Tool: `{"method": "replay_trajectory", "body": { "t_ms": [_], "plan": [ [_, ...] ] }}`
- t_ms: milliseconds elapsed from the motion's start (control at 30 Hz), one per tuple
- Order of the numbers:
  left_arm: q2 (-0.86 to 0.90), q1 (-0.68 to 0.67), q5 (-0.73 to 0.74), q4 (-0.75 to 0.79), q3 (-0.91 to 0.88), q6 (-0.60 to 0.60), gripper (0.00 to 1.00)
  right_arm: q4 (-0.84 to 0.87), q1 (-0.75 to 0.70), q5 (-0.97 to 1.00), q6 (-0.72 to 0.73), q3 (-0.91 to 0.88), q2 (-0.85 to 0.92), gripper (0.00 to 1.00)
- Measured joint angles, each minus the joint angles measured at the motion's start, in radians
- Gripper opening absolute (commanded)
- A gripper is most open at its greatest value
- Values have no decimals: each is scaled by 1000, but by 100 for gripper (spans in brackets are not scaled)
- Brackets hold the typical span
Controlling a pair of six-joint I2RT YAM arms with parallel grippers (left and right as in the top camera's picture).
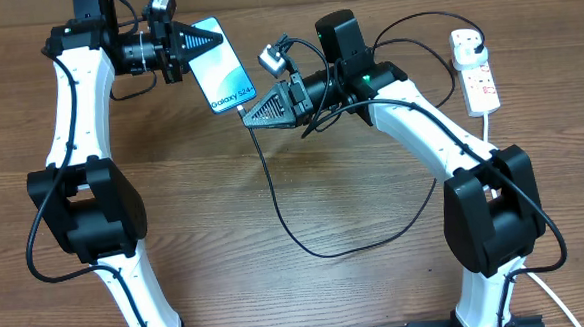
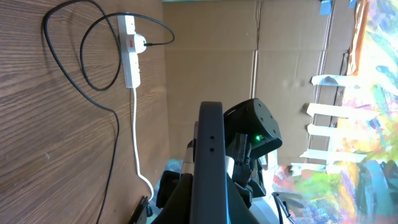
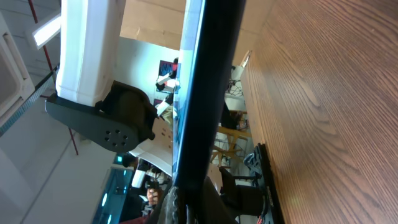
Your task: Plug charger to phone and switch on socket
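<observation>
In the overhead view my left gripper (image 1: 191, 46) is shut on the phone (image 1: 219, 69) and holds it above the table with its blue-teal screen up. My right gripper (image 1: 252, 113) is shut on the charger's connector end, right at the phone's near end. The charger cable (image 1: 284, 204) loops over the table to the socket (image 1: 475, 69) at the far right. In the left wrist view the phone (image 2: 210, 149) shows edge-on between my fingers (image 2: 210, 208). In the right wrist view the phone's edge (image 3: 208, 74) rises from my jaws (image 3: 199, 202); the connector tip is hidden.
The white power strip (image 2: 130, 50) lies near the table's far edge with a white plug (image 2: 142, 43) in it. Its thick white cord (image 2: 137, 143) runs off the table. Cardboard walls stand behind the table (image 1: 309, 293).
</observation>
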Motion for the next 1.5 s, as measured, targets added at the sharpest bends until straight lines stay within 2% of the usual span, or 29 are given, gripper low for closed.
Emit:
{"method": "replay_trajectory", "body": {
  "t_ms": [1500],
  "plan": [
    [0,-19,-60,-23,0,0,4,0,0,-15,15,0,0,4]
  ]
}}
